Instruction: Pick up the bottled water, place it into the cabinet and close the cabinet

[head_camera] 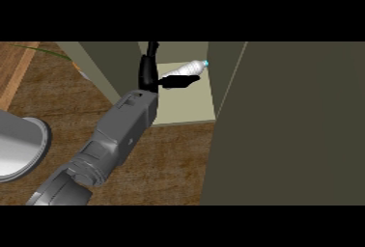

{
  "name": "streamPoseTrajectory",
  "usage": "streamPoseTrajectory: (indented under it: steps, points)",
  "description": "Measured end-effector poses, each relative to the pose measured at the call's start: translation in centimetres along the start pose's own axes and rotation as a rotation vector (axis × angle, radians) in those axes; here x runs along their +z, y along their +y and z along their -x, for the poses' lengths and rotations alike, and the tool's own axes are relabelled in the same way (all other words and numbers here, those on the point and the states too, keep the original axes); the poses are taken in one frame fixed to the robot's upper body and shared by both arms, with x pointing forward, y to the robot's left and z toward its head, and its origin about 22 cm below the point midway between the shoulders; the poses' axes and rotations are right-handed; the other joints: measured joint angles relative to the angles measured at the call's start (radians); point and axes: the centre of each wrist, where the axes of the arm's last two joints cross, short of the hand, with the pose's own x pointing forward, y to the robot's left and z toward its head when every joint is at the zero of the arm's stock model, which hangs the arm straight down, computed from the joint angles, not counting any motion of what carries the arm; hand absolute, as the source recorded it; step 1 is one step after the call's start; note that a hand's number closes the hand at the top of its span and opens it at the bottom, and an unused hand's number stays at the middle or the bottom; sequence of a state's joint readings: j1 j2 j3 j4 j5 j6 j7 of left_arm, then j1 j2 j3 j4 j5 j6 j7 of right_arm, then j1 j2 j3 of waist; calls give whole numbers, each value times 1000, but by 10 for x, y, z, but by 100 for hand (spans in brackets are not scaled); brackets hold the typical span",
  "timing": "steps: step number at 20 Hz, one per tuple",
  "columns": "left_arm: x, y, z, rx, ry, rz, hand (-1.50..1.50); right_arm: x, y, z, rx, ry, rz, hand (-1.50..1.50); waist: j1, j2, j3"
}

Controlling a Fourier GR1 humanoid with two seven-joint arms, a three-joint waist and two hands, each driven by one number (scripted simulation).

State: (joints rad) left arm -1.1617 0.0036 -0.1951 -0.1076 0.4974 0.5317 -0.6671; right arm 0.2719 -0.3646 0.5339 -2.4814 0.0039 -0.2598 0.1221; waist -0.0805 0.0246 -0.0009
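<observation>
We see only one arm (118, 140) in the head view, coming up from the lower left edge and reaching into the cabinet (187, 103); by its place in the view we take it for the left, though the shoulder end is cut off by the frame. The other robot hand does not show anywhere. The left robot hand (153, 72) is black against a dark gap, so its outline is hard to read, but a thumb or finger (176, 81) curls out under the bottled water (189, 68) and the hand is open and has let go of it. The bottle lies tilted inside the cabinet opening, seen against the pale shelf floor, its blue cap (206, 62) pointing up and to the right, close to the door. Whether the bottle touches the shelf we cannot tell.

The cabinet door (292, 125) stands open and fills the right side of the view, hiding whatever is behind it. The desk (164, 164) has a brown woodgrain top. At the left edge a grey round object (18, 147) is cut off, and we cannot say what it is.
</observation>
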Motion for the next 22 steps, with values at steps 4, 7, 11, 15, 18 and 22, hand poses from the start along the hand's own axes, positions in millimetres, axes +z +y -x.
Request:
streamPoseTrajectory:
  steps: [4,7,11,15,18,22]
  points:
    - [-2,-1,-4,74,-34,49,-150,1,-1,0,4,1,4,-150,5,-3,0]
    - [-4,-5,-10,171,-66,119,-150,0,-1,1,5,0,2,-150,9,-5,0]
    - [-5,-9,-17,269,-86,194,-150,-1,-2,0,6,-1,1,-150,15,-10,0]
    - [-5,-14,-27,352,-84,232,-150,-1,-5,0,19,7,11,-150,30,-18,0]
    - [1,-14,-24,404,-82,255,-150,0,-6,0,23,17,11,-150,45,-23,1]
    - [19,-15,-19,452,-67,281,150,2,-2,1,4,29,13,-150,66,-31,1]
